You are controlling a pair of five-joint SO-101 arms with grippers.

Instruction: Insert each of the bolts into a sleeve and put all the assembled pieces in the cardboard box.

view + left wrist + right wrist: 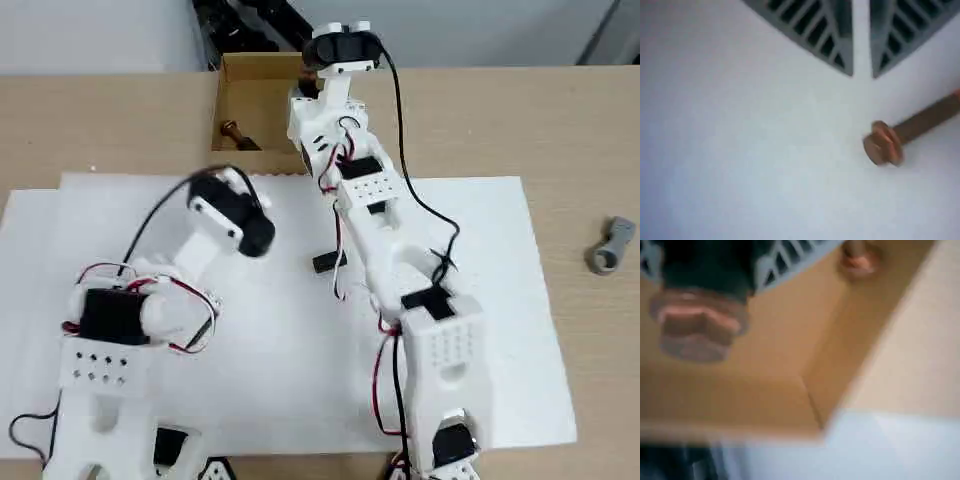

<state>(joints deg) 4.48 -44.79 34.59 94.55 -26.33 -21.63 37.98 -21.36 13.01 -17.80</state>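
A copper bolt (900,137) lies on the white sheet (300,360), a little past the tips of my left gripper (861,65). That gripper's grey fingers (835,45) stand a narrow gap apart with nothing between them. My left gripper (250,215) hangs over the sheet's left half. My right gripper (308,88) is over the cardboard box (262,68), shut on a bolt in a black sleeve (700,325). Another assembled piece (235,135) lies on the box floor, also seen from the right wrist (857,260). A loose black sleeve (328,262) lies on the sheet by the right arm.
A grey plastic part (610,245) lies on the bare wooden table at the far right. The right arm stretches from the front edge up across the sheet to the box. The box wall (840,365) rises just beyond the sheet's far edge.
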